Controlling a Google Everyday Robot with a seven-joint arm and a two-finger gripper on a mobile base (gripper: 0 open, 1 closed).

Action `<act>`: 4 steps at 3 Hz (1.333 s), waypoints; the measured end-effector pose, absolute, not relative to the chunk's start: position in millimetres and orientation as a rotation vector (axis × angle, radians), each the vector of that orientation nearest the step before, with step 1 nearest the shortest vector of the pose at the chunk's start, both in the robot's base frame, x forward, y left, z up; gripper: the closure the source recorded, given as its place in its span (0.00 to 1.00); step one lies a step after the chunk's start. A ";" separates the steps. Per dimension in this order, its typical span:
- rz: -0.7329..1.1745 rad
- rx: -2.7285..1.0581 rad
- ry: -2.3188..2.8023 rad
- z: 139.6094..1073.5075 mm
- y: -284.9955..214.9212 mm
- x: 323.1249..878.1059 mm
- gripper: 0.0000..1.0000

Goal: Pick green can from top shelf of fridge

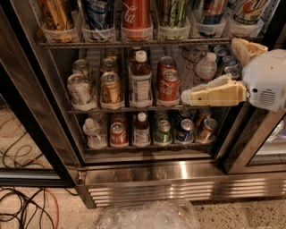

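Observation:
The green can [172, 12], tall, pale green and white with dark streaks, stands in a clear cup holder on the top shelf [89, 44] of the fridge [147, 175], fourth from the left. Its top is cut off by the frame edge. My gripper [210, 69] is at the right, in front of the middle shelf, below and to the right of the green can. Its cream fingers [214, 95] point left and stand apart with nothing between them.
A red cola can [136, 15], a blue can [98, 13] and other tall cans flank the green one. Short cans and bottles [140, 82] fill the lower racks. Dark door frames stand left [27, 112] and right [250, 143]. Cables [27, 210] and crumpled plastic [147, 217] lie on the floor.

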State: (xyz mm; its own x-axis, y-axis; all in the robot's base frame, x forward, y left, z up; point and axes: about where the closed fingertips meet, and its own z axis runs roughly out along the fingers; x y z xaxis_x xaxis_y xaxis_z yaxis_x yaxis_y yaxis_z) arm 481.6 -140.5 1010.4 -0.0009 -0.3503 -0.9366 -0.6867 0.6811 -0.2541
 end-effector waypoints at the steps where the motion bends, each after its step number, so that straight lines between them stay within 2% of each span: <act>1: 0.362 -0.847 1.624 1010.8 -133.5 481.6 0.00; 4: 0.372 -0.639 1.595 1005.9 -112.5 490.1 0.00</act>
